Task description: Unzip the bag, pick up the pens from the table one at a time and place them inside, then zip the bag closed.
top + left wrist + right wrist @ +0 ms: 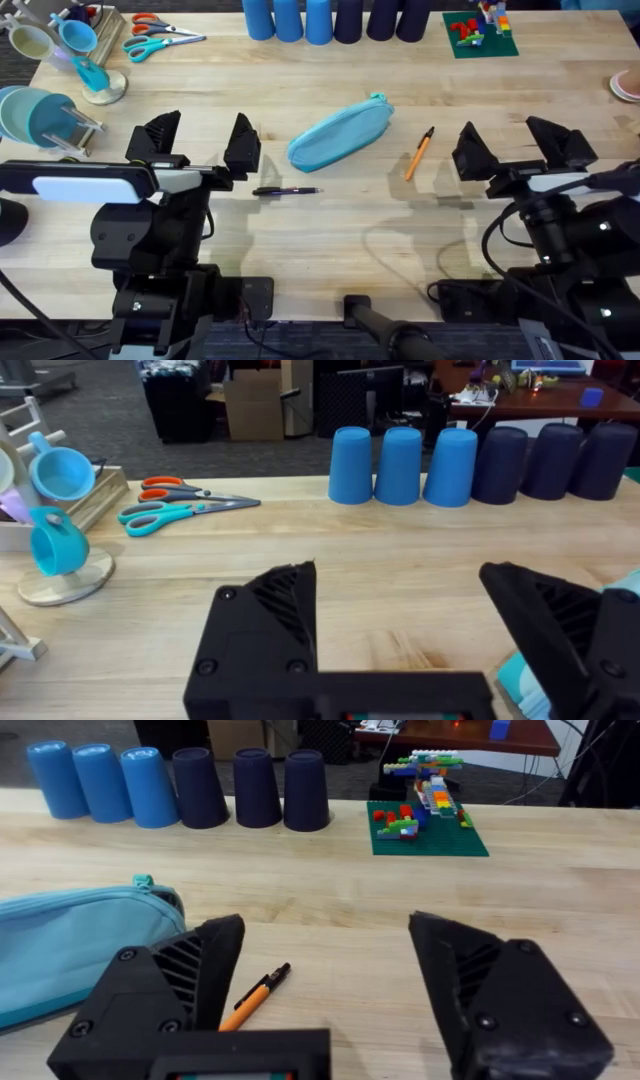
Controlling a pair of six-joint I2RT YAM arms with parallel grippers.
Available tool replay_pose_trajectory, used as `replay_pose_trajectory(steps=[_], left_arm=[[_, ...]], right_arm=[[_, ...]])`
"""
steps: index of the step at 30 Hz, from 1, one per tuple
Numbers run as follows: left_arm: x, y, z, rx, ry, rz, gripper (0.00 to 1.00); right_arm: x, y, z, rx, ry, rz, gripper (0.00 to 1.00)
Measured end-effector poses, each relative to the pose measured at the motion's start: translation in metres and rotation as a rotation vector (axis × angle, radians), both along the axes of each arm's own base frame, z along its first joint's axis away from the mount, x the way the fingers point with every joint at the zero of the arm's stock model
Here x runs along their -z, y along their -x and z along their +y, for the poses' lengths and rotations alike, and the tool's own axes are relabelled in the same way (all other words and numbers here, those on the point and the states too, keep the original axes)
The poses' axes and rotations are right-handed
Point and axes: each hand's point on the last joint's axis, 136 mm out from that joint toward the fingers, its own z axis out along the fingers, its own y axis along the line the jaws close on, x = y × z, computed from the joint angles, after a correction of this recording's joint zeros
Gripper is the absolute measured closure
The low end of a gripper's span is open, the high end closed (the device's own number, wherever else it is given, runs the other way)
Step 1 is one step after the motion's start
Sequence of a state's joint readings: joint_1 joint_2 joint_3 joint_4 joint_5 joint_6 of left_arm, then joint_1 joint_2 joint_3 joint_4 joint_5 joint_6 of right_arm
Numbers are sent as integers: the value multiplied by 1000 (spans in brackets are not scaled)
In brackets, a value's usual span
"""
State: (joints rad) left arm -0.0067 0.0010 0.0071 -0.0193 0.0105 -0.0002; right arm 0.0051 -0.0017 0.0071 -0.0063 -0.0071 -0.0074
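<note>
Bag [339, 133] zipped, 2 pens [419, 152] beside it on table [350, 230]; left gripper [198, 145], right gripper [512, 145] wide, empty

Scissors [160, 44], cups [335, 18], brick model [478, 32] along far edge.

Bright even light, soft shadows
</note>
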Motion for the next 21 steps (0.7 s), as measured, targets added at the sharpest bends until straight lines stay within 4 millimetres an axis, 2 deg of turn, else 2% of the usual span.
replay_pose_trajectory(steps=[21], left_arm=[[2, 0, 0, 1, -39, 10, 7]], right_arm=[[1, 0, -1, 4, -6, 7, 5]])
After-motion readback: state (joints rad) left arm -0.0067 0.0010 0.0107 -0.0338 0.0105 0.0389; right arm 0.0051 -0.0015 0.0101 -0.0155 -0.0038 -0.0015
